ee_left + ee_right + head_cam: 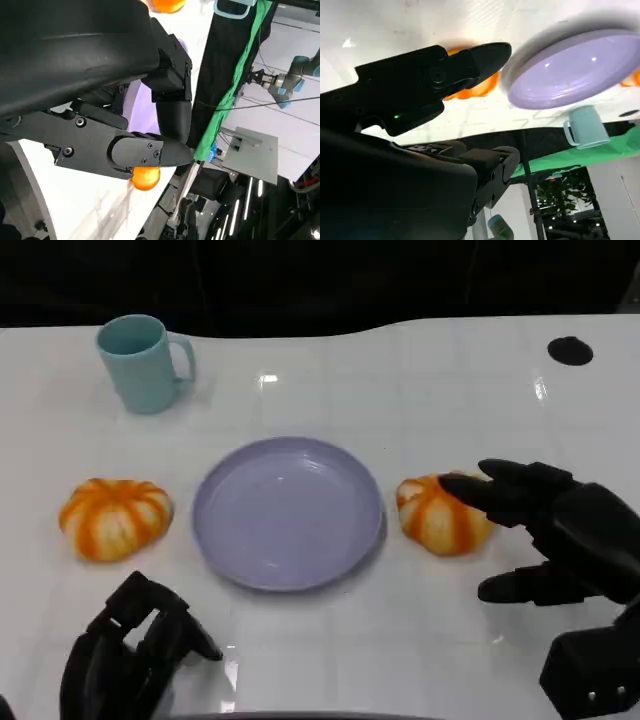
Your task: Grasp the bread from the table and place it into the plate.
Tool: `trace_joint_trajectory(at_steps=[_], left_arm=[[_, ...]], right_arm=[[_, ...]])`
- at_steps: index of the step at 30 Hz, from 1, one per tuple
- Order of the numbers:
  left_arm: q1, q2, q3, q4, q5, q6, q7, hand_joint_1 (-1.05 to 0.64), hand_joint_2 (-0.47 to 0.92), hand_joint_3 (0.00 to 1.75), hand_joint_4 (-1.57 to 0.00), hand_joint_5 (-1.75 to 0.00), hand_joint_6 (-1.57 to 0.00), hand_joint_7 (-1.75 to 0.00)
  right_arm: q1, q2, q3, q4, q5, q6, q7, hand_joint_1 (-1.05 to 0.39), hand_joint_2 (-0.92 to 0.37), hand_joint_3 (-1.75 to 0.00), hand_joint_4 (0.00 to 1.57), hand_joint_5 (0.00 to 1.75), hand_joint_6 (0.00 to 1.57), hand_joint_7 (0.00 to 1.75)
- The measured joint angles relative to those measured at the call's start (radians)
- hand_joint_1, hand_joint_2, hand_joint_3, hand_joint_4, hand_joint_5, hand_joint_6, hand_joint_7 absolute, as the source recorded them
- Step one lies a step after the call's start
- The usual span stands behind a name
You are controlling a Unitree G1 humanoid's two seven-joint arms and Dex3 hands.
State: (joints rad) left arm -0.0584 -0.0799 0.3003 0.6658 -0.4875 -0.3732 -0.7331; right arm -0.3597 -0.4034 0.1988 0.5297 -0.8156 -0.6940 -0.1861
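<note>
Two orange-striped breads lie on the white surface (420,370) in the head view, one (115,518) left of the purple plate (288,512), one (443,515) just right of it. Right robot hand (545,530), fingers spread, reaches over that bread without gripping; left robot hand (135,650) rests curled, holding nothing. Right wrist view shows a finger (487,55) above the bread (480,86). It looks soft and light; cradle its sides gently.

A glossy white table (330,660) catches ceiling light glare (267,381). Black drapery (300,280) hangs behind it, a green cloth (235,85) alongside (seen from the wrists), with leafy plants (560,195) beyond.
</note>
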Motion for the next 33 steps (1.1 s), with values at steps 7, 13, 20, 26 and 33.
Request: trace_joint_trajectory(at_steps=[7, 13, 20, 26, 33], left_arm=[[0.0, 0.0, -0.001, -0.003, 0.0, 0.0, -0.001, -0.53, 0.92, 0.26, -0.61, -1.75, -0.51, -1.49], [0.002, -0.006, -0.004, -0.009, 0.0, 0.0, -0.001, -0.53, 0.92, 0.26, -0.61, -1.75, -0.51, -1.5], [0.003, -0.006, -0.006, -0.014, 0.001, 0.004, -0.001, -0.54, 0.92, 0.26, -0.61, -1.75, -0.52, -1.49], [0.004, -0.005, -0.008, -0.016, 0.008, 0.007, 0.006, -0.55, 0.92, 0.25, -0.62, -1.75, -0.53, -1.49], [0.008, -0.009, -0.011, -0.031, 0.008, 0.008, 0.011, -0.55, 0.92, 0.25, -0.61, -1.75, -0.52, -1.5]], right_arm=[[-0.059, -0.022, 0.11, 0.065, -0.108, 0.088, -0.116, -0.51, -0.85, 0.0, 0.24, 0.03, 0.27, 0.01], [-0.119, -0.023, 0.189, 0.139, -0.152, 0.153, -0.162, -0.52, -0.86, 0.0, 0.25, 0.03, 0.28, 0.01], [-0.214, 0.001, 0.282, 0.274, -0.161, 0.214, -0.209, -0.53, -0.86, 0.0, 0.26, 0.02, 0.28, 0.0], [-0.282, 0.052, 0.348, 0.392, -0.173, 0.26, -0.248, -0.54, -0.85, 0.0, 0.27, 0.01, 0.28, 0.0], [-0.361, 0.113, 0.405, 0.513, -0.171, 0.285, -0.254, -0.55, -0.85, 0.0, 0.26, 0.0, 0.26, 0.0]])
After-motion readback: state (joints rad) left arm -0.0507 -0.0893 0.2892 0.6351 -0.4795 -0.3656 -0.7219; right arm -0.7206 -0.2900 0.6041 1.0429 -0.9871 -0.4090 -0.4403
